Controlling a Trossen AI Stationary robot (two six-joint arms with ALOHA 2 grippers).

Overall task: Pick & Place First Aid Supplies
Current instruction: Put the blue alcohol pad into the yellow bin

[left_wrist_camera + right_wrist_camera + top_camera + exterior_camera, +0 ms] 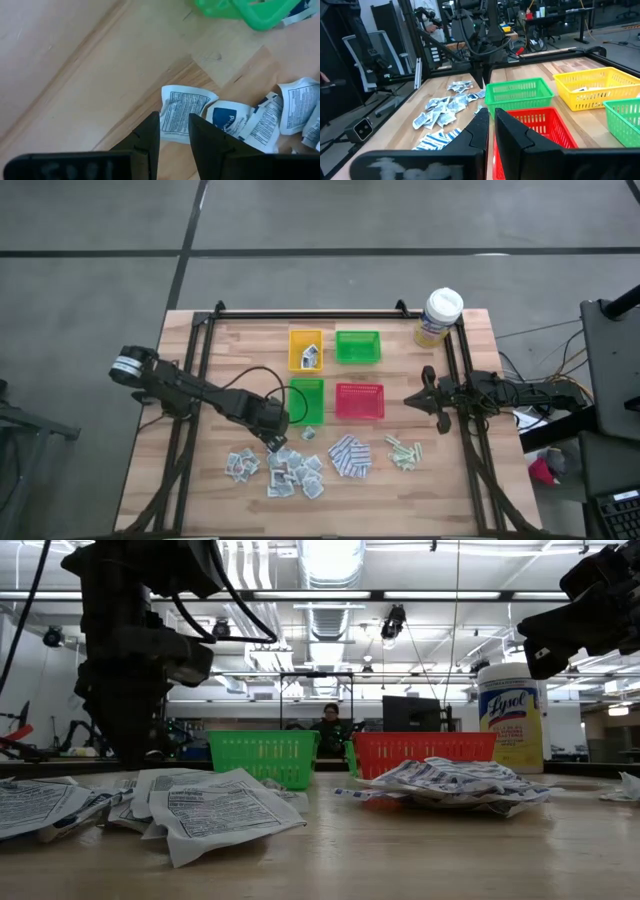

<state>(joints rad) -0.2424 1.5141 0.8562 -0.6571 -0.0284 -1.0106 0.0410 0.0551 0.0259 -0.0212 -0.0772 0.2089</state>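
Left gripper (276, 442) hovers over the white sachets (285, 470) at the desk's (200, 480) six o'clock, jaws parted to straddle one – right gripper (418, 400), jaws nearly closed, empty, waits at three o'clock

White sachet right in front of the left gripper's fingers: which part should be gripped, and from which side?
The white sachet lies flat on the table at the edge of the sachet pile, its far edge slightly curled. The left gripper probably does best coming straight down over the bare-wood edge, fingers astride that free edge, since the other side overlaps a blue-labelled sachet.
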